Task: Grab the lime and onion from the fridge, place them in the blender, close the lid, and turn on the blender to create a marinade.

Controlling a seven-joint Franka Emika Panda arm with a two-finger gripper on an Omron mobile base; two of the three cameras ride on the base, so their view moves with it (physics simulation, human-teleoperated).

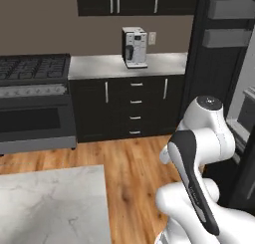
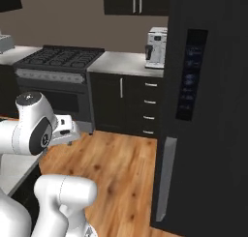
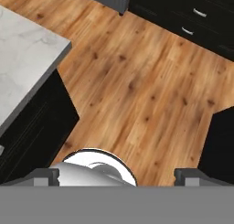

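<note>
The black fridge [image 1: 214,68] stands at the right, with grey door bins [image 1: 230,9] and a strip of light grey interior at the frame's edge. From the other side its dark front carries a dispenser panel [image 2: 191,74]. My gripper [image 3: 117,176] hangs open over the wooden floor, its fingertips [image 3: 45,175] set wide apart with nothing between them. It sits between the island corner and a dark corner of the fridge [image 3: 221,141]. The lime, the onion, the blender and its lid are out of view.
A marble-topped island [image 1: 50,203] lies at the lower left, its corner close to the hand [image 3: 27,49]. Beyond the wood floor [image 1: 134,163] are a black stove [image 1: 35,88], dark drawers [image 1: 135,108] and a counter with a coffee machine [image 1: 134,47].
</note>
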